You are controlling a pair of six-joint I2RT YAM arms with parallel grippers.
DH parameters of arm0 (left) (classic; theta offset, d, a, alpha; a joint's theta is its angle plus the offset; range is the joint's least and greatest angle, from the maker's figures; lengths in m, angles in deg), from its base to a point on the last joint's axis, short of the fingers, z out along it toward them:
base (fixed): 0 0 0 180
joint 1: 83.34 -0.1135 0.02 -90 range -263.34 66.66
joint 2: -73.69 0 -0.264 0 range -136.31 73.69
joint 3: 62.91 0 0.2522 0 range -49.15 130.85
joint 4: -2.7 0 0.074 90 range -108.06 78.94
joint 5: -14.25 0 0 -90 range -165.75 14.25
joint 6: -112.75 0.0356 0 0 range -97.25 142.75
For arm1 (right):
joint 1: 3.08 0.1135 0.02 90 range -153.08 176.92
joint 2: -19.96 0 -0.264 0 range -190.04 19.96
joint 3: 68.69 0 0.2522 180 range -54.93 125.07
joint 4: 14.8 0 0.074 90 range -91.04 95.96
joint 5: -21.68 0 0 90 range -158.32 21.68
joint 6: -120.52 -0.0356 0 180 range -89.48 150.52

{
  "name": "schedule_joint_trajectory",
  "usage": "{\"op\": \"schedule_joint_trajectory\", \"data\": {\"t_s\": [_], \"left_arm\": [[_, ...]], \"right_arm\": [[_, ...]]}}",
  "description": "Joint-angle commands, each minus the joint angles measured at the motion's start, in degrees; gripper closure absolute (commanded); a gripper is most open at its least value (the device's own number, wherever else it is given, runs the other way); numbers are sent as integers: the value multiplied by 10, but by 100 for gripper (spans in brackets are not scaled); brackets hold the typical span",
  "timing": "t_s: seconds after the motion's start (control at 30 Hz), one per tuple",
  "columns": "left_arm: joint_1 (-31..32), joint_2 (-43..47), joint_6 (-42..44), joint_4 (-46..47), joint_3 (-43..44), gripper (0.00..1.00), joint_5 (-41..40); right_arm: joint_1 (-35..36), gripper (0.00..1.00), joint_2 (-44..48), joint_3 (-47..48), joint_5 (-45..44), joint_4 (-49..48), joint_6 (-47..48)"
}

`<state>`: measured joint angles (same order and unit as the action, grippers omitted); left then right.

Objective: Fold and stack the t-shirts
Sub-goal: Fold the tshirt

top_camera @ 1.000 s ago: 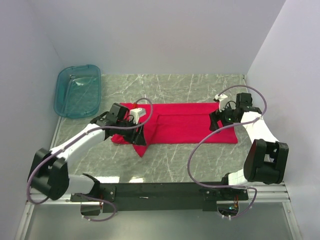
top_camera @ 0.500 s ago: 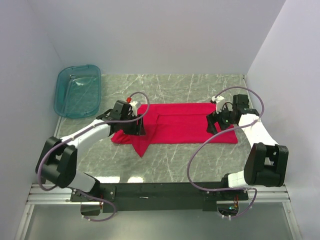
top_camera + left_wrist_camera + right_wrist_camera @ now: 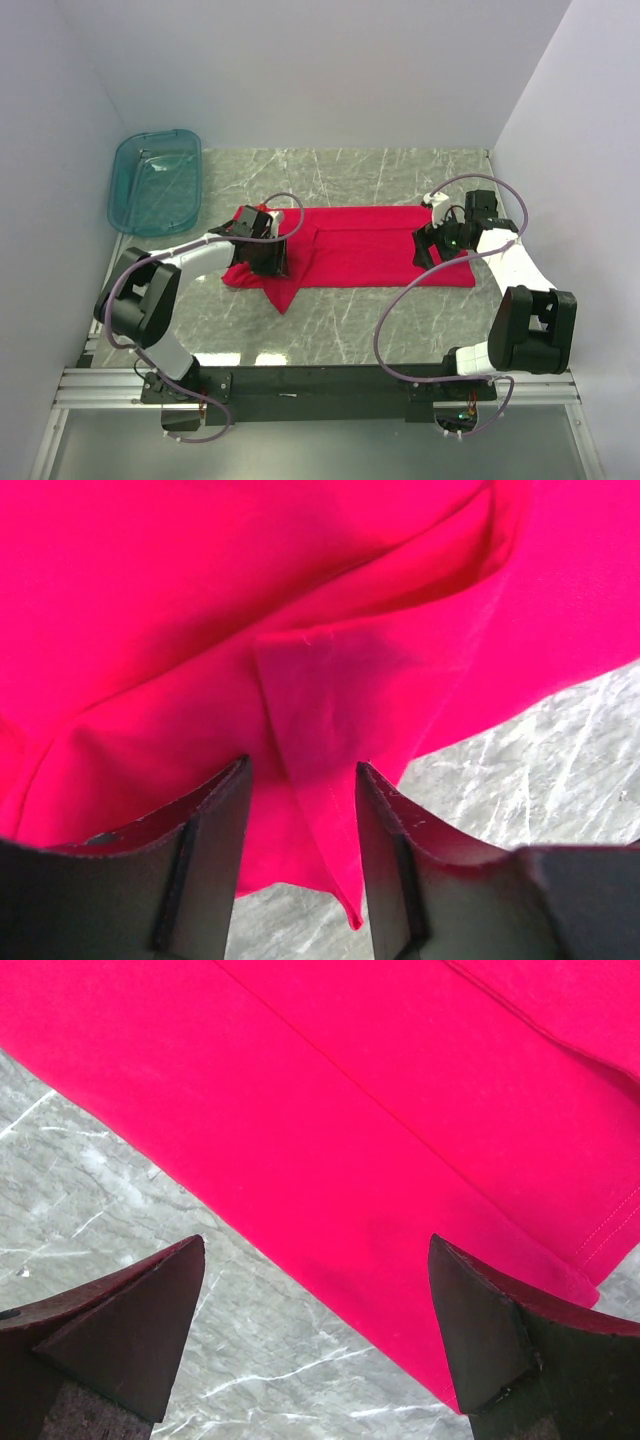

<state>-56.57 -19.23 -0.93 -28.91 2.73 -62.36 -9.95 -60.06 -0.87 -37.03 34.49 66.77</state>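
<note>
Red t-shirt flap btwn left tool tips

Open table runs near and far of the red t-shirt; the teal tub blocks the far left corner, and walls hem both sides.

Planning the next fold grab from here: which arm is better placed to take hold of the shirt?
Left. The left fingers straddle a pointed flap of the red t-shirt, seemingly ready to pinch. The right fingers gape wide over the cloth's flat edge, no fold between them.
</note>
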Motion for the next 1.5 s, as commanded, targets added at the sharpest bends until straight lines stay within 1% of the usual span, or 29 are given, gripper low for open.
{"op": "schedule_joint_trajectory", "data": {"t_s": [0.0, 0.07, 0.17, 0.2, 0.27, 0.4, 0.57, 0.6, 0.67, 0.8, 0.93, 1.1, 1.33, 1.47], "left_arm": [[0, -7, 5, 13, 25, 50, -3], [0, -14, 7, 14, 25, 52, 6], [0, -20, 10, 15, 26, 59, 25], [0, -20, 12, 16, 25, 63, 30], [0, -16, 12, 17, 24, 66, 39], [0, -12, 14, 19, 24, 78, 52], [0, -13, 18, 15, 38, 90, 53], [0, -14, 21, 12, 43, 95, 50], [0, -15, 31, 4, 55, 99, 49], [0, -9, 62, -11, 81, 99, 40], [0, -6, 114, -34, 130, 99, 31], [4, -16, 157, -66, 182, 99, 45], [22, 7, 194, -58, 183, 99, 76], [36, -7, 203, -66, 190, 99, 90]], "right_arm": [[2, 2, 21, 1, 2, -15, -6], [2, 2, 21, 1, 1, -15, -6], [2, 2, 22, 2, 0, -17, -7], [2, 1, 23, 1, -1, -17, -8], [2, 2, 24, 0, -3, -19, -8], [2, 1, 23, 1, -4, -21, -8], [1, 1, 27, 0, -5, -20, -8], [1, 1, 28, 0, -5, -20, -9], [0, 1, 29, -1, -5, -22, -8], [-1, 1, 30, -2, -4, -21, -7], [-2, 1, 29, 0, -4, -22, -8], [-2, 1, 29, 1, -4, -22, -7], [-2, 1, 26, 1, -4, -22, -7], [-2, 1, 25, 3, -4, -21, -7]]}}
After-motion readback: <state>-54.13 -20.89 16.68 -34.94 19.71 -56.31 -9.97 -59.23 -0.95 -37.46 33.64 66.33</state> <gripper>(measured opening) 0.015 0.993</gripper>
